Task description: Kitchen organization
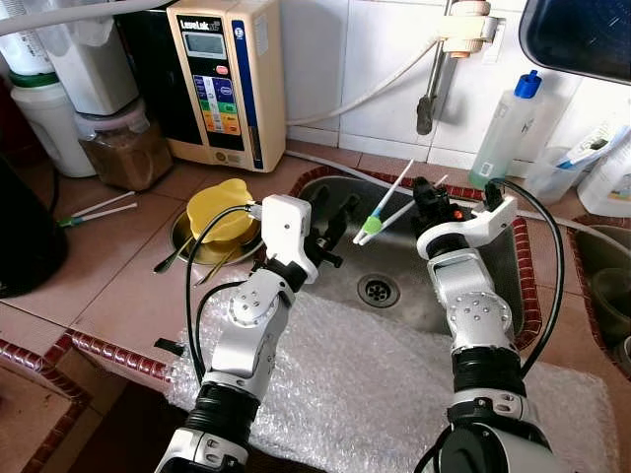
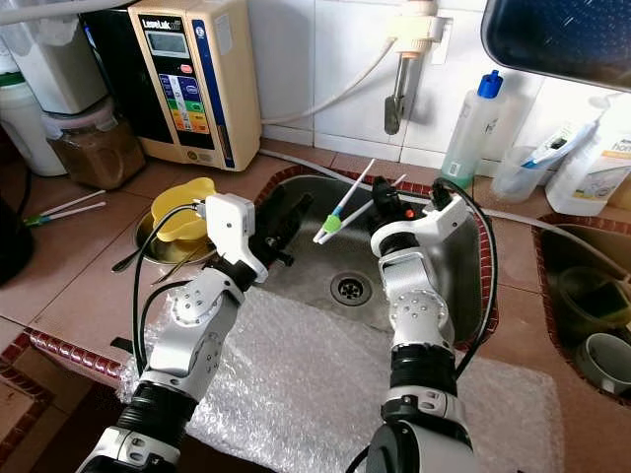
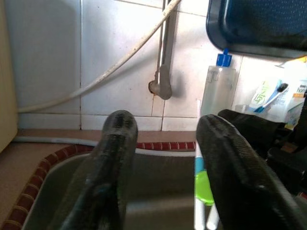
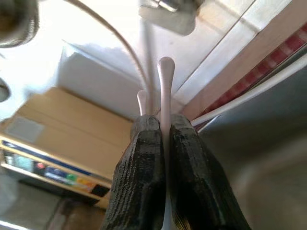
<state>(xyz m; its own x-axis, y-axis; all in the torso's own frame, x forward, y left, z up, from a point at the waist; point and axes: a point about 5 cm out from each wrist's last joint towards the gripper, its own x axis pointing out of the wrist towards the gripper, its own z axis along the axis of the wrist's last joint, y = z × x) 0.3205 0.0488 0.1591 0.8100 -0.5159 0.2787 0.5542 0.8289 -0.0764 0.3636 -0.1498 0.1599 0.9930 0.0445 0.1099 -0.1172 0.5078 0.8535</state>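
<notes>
A pair of white chopsticks (image 1: 392, 200) joined by a green clip (image 1: 372, 225) hangs tilted over the steel sink (image 1: 399, 296). My right gripper (image 1: 430, 195) is shut on the upper end of one; the right wrist view shows one white stick (image 4: 165, 81) pinched between the black fingers (image 4: 144, 158), the other outside them. My left gripper (image 1: 333, 225) stands open at the sink's left side, just left of the green clip. In the left wrist view the clip (image 3: 204, 188) lies between the two fingers, close to the right one.
A yellow lid (image 1: 219, 210) sits in a metal bowl with spoons left of the sink. Another chopstick pair (image 1: 99, 209) lies on the counter at left. Bubble wrap (image 1: 375, 389) covers the front edge. A tap (image 1: 427, 103), a blue-capped bottle (image 1: 506, 128) and a water machine (image 1: 222, 79) line the wall.
</notes>
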